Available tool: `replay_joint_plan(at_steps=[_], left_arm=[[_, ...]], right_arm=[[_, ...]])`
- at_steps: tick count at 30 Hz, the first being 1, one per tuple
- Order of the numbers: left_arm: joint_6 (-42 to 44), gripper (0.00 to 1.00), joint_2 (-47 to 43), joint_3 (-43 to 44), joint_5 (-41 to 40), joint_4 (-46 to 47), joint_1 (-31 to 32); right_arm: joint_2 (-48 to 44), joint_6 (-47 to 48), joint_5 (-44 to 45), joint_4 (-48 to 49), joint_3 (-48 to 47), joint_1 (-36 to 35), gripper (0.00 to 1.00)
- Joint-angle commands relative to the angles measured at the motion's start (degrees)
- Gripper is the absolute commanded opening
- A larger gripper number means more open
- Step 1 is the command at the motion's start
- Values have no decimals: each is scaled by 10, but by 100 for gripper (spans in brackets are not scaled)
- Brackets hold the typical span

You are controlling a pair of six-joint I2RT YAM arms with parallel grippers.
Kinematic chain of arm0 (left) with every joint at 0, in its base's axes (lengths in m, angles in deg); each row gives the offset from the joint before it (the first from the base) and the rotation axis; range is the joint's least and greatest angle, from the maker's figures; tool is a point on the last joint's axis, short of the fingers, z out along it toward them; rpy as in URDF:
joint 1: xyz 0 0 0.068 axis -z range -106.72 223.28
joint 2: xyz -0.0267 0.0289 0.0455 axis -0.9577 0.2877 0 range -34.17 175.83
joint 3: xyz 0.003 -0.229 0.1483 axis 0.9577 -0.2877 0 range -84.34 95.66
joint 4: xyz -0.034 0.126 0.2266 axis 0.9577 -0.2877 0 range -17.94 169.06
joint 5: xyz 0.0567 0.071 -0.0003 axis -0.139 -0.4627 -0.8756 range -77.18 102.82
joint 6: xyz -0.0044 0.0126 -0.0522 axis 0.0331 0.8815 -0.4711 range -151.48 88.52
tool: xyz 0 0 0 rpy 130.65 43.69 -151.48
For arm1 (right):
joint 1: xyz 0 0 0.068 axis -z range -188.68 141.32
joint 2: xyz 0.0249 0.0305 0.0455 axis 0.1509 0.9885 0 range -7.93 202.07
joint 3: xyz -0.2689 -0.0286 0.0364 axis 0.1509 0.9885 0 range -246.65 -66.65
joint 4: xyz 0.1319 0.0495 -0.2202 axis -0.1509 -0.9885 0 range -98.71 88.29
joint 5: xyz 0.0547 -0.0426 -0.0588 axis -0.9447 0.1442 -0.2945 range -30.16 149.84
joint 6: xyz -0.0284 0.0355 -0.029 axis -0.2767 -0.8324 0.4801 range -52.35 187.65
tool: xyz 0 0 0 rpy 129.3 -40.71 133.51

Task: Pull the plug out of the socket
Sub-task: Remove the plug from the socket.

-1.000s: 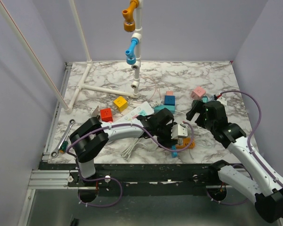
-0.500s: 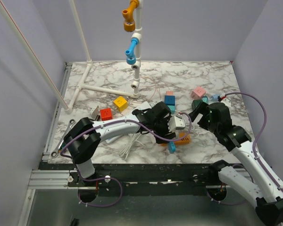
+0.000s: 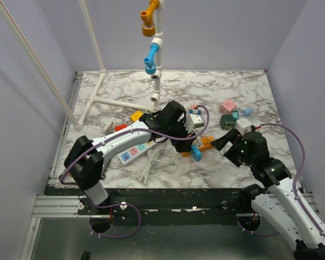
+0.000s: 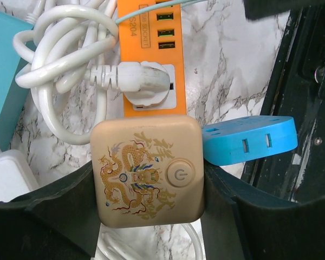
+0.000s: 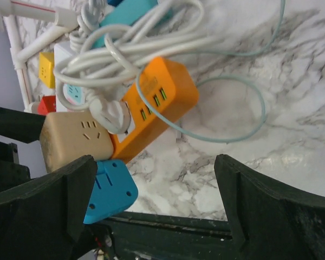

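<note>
A long white strip with pastel outlets lies flat under my left arm. My left gripper [image 4: 149, 184] is shut on a beige socket cube [image 4: 147, 168] with a dragon print, held above the table [image 3: 194, 119]. A white plug [image 4: 146, 82] with a coiled white cord [image 4: 59, 59] sits in the end outlet of an orange strip [image 4: 151, 32]. Whether this plug is the task's plug I cannot tell. My right gripper [image 5: 157, 200] hangs open over bare marble near the front edge, right of the orange strip [image 5: 157, 103].
A blue socket piece [image 4: 249, 141] lies beside the orange strip's end. Pink [image 3: 227, 105], dark green [image 3: 227, 121] and white [image 3: 242, 125] cubes stand at the right. A yellow cube [image 3: 136, 115] and a white pipe frame [image 3: 124, 103] are at the back left.
My left arm has swung back from the table's front with the beige cube, uncovering the white strip. The orange strip and blue piece shifted with it. My right arm drew back toward the near edge.
</note>
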Motion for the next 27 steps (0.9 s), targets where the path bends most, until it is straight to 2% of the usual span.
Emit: replay_joint_plan(at_steps=[1, 5, 9, 12, 17, 22, 27], left_arm=[[-37, 27, -42, 22, 34, 26, -15], [-58, 27, -41, 18, 45, 31, -24], [-65, 27, -41, 26, 63, 30, -24], [-68, 27, -45, 29, 71, 28, -24], [-72, 26, -54, 19, 71, 23, -25], [-93, 26, -55, 23, 61, 25, -24], [-104, 26, -49, 33, 52, 26, -22]], right_arm=[[-29, -83, -78, 32, 38, 3, 100], [-37, -111, -81, 44, 45, 3, 96], [-41, -158, -107, 128, 94, 3, 88], [-48, -189, -84, 183, 135, 3, 84], [-53, -191, -11, 234, 154, 3, 86], [-26, -210, 7, 304, 169, 3, 89], [7, -219, 15, 345, 183, 3, 82]])
